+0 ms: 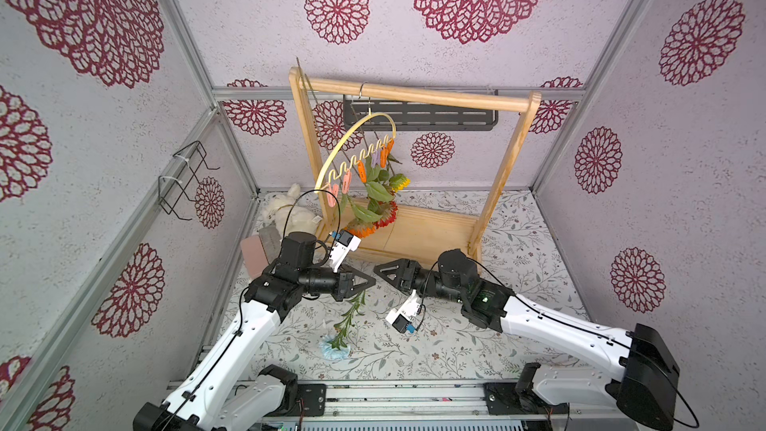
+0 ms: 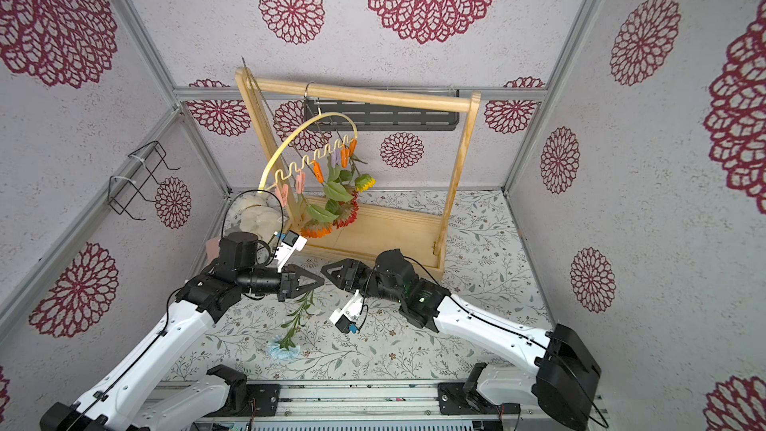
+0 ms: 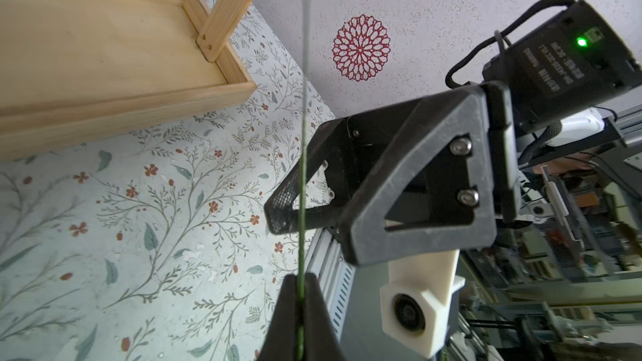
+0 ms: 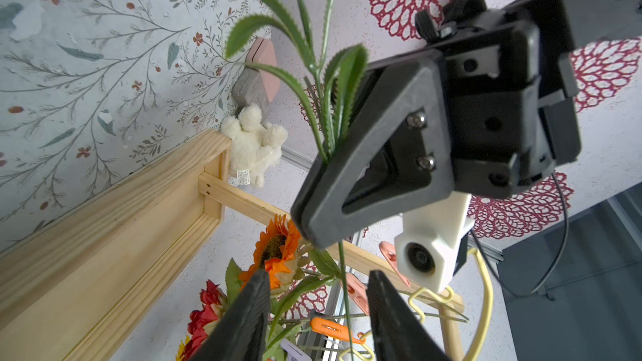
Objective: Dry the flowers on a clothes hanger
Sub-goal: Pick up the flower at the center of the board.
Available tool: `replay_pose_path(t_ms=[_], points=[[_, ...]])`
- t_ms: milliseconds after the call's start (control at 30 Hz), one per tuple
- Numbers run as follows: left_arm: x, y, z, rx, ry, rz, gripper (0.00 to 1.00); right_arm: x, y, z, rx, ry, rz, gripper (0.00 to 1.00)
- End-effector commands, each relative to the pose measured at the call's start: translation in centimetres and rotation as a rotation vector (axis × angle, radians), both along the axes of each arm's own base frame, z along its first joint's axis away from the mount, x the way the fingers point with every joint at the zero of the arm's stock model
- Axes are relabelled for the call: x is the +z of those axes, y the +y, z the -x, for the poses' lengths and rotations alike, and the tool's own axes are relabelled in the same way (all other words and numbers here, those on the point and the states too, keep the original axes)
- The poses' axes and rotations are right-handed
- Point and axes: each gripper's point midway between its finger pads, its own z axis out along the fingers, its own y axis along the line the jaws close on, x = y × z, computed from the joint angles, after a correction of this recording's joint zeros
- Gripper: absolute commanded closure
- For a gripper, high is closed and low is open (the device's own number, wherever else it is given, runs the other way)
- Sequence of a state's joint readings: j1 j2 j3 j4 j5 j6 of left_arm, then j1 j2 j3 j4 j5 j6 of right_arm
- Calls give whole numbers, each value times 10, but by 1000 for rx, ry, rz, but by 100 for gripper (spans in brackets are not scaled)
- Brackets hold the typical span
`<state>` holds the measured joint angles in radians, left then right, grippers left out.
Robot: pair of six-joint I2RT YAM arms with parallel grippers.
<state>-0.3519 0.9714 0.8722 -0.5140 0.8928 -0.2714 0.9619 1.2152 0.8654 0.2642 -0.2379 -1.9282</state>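
A light blue flower (image 1: 335, 351) (image 2: 284, 352) hangs head-down over the table. My left gripper (image 1: 365, 282) (image 2: 321, 282) (image 3: 300, 277) is shut on its thin green stem (image 3: 303, 168). My right gripper (image 1: 378, 269) (image 4: 316, 276) faces it tip to tip and stands open. That stem (image 4: 344, 272) runs between the right jaws, touching neither. The pale yellow clothes hanger (image 1: 352, 147) (image 2: 290, 147) hangs by its hook from the wooden rack. Its clothespins hold a yellow flower (image 1: 400, 182), a red flower (image 1: 385, 217) and an orange flower (image 1: 360, 232) (image 4: 278, 248).
The wooden rack (image 1: 418, 95) stands on a tray base (image 1: 414, 238) at the back. A white plush toy (image 1: 286, 209) and pink and grey blocks (image 1: 255, 257) lie at the back left. A black wire holder (image 1: 182, 180) is on the left wall, a black shelf (image 1: 418, 116) behind the rack.
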Motion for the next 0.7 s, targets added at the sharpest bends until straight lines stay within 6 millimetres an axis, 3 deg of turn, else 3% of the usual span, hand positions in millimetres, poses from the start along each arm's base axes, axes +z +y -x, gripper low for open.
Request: replay_pose_path(t_ms=[0, 100, 200, 267, 467, 667], points=[[1, 11, -6, 62, -167, -57, 100, 6, -15, 0, -52, 134, -81, 48], [1, 18, -11, 117, -230, -77, 100, 21, -20, 7, -39, 286, -201, 48], [0, 22, -14, 136, -305, -93, 100, 54, -24, 16, 30, 699, -421, 44], [-1, 24, -13, 138, -362, -105, 100, 65, -23, 21, 83, 1004, -522, 38], [7, 30, -12, 156, -573, -101, 100, 72, -11, 21, 119, 1539, -618, 33], [10, 26, 5, 73, -768, -73, 100, 54, 4, 17, 85, 1773, -572, 36]])
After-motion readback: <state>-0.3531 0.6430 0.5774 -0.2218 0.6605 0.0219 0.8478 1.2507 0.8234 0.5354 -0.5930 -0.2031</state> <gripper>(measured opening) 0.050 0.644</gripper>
